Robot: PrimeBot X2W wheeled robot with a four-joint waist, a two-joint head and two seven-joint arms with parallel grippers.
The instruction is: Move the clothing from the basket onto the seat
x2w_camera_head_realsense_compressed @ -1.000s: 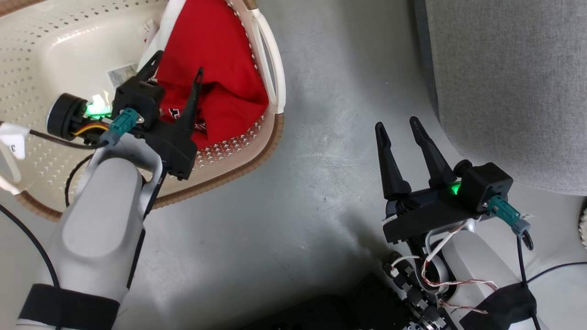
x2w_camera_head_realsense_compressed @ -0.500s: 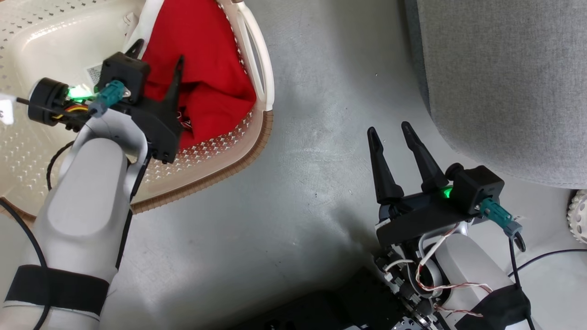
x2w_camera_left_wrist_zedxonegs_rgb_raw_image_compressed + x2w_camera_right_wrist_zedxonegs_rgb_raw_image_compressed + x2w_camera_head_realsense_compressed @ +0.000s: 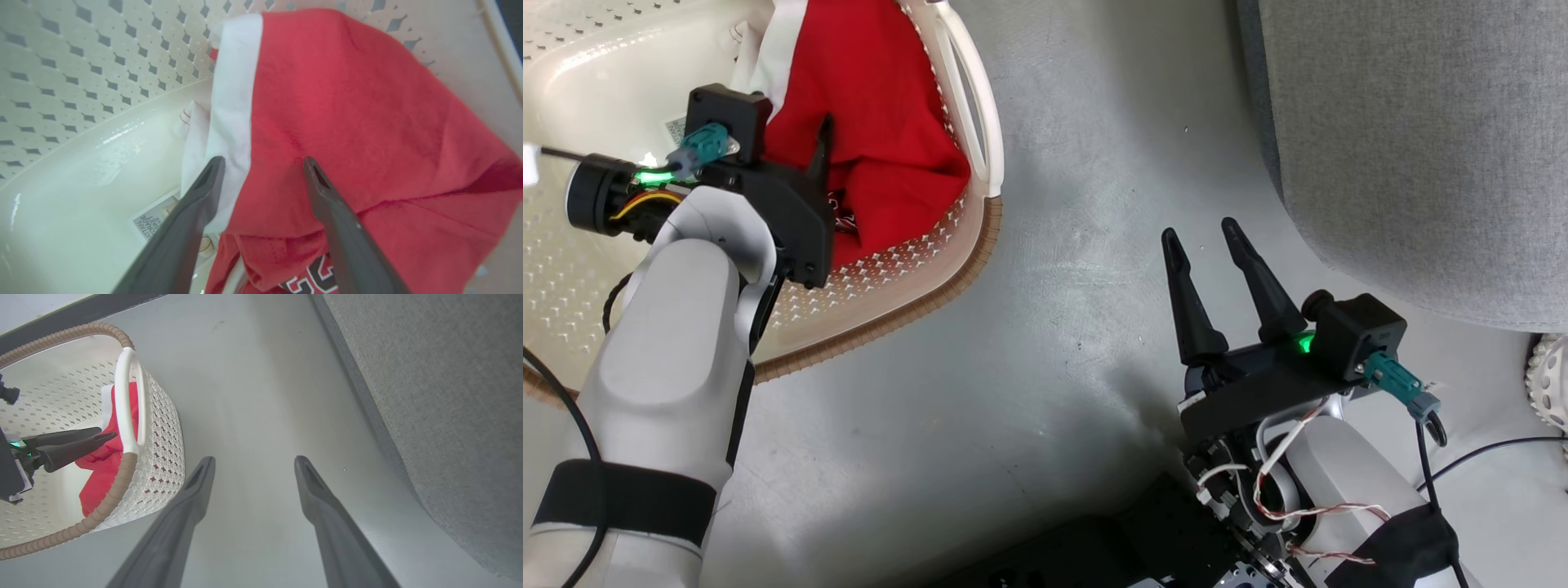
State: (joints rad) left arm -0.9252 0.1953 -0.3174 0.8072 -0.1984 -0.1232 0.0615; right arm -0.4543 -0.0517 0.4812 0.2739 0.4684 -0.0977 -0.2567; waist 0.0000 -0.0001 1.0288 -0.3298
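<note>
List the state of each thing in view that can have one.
basket, upright on the floor, partly filled
clothing, crumpled at the basket's end, ungripped
seat, no clothing on the part shown
left gripper, jaws open over the clothing
right gripper, jaws open over the floor, holding nothing

Support surface: smooth pale grey floor (image 3: 1054, 245), matte, faintly scuffed, with a dark shadow patch towards the lower middle of the head view. Standing directly on it: cream perforated basket (image 3: 882, 286) with brown rim at upper left, and light grey fabric seat (image 3: 1405, 122) at upper right, the two well apart with bare floor between. A thin black cable (image 3: 1503, 447) trails across the floor at lower right, near a white ribbed wheel-like object (image 3: 1547, 384) at the right edge.
</note>
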